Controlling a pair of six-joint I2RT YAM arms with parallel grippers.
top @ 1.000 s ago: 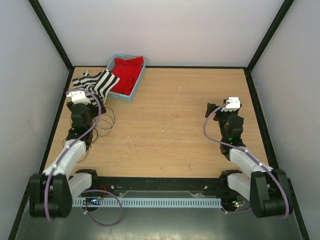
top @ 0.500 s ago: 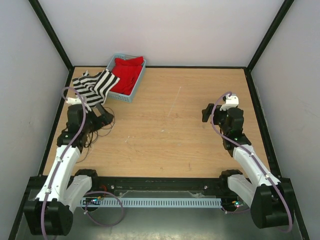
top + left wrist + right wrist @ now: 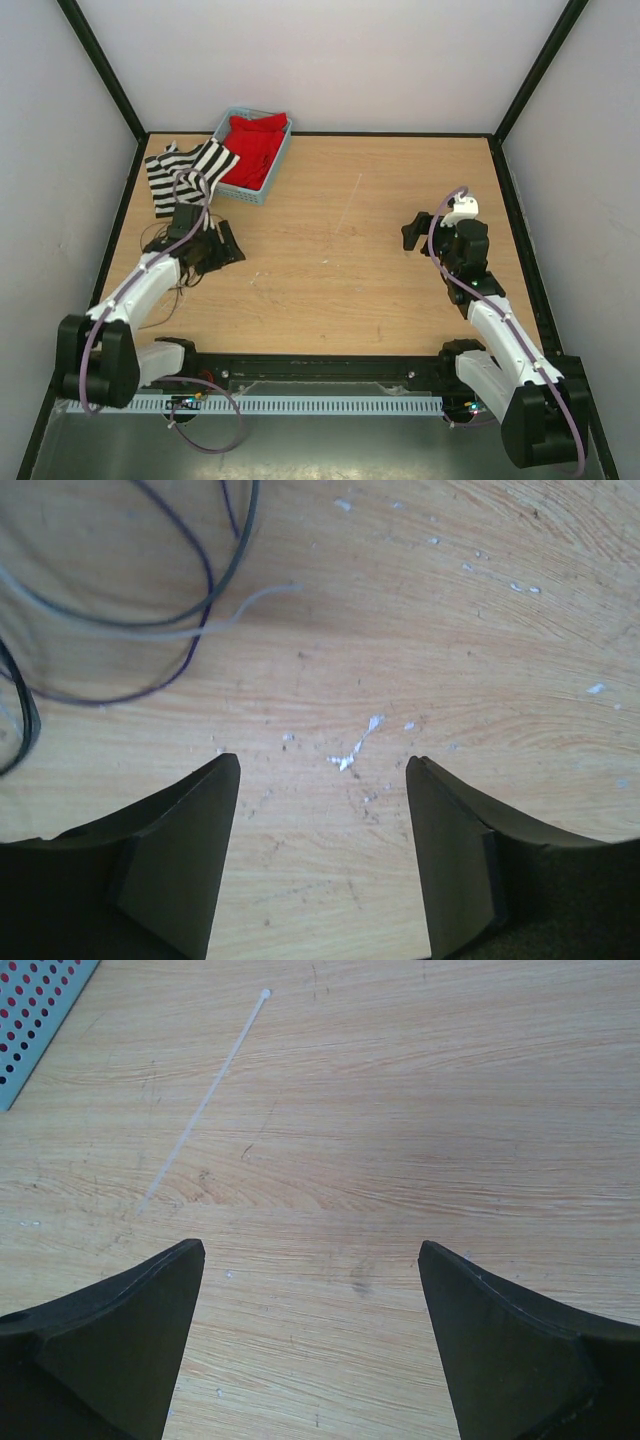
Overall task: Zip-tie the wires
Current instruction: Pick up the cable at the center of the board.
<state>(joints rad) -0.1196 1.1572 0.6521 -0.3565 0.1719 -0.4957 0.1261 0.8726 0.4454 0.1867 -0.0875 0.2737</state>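
Top external view: the wires (image 3: 181,284) lie on the left side of the wooden table (image 3: 320,290), curled in loose loops with no single long axis, partly hidden under the left arm; the left gripper (image 3: 222,245) sits just beside them, on their right; the right gripper (image 3: 412,232) is well apart, over bare wood on the right side. One pale zip tie (image 3: 349,205) lies straight mid-table, its long axis running from far to near with a slight lean. One blue perforated basket (image 3: 262,186) at the far left holds one red cloth (image 3: 256,145); one black-and-white striped cloth (image 3: 185,170) lies against it.

Left wrist view: thin, smooth wires (image 3: 190,620) curve across the upper left; about four strands can be separated (three dark, one pale grey; the exact count cannot be told); the pale strand's free end points right. The left gripper (image 3: 322,765) stands spread, nothing between its two dark fingers (image 3: 180,860), clear of the wires.

Right wrist view: the zip tie (image 3: 205,1100) lies diagonally, its small head at the upper end; the basket (image 3: 30,1020) corner shows at upper left; the right gripper (image 3: 312,1250) is spread wide, empty.
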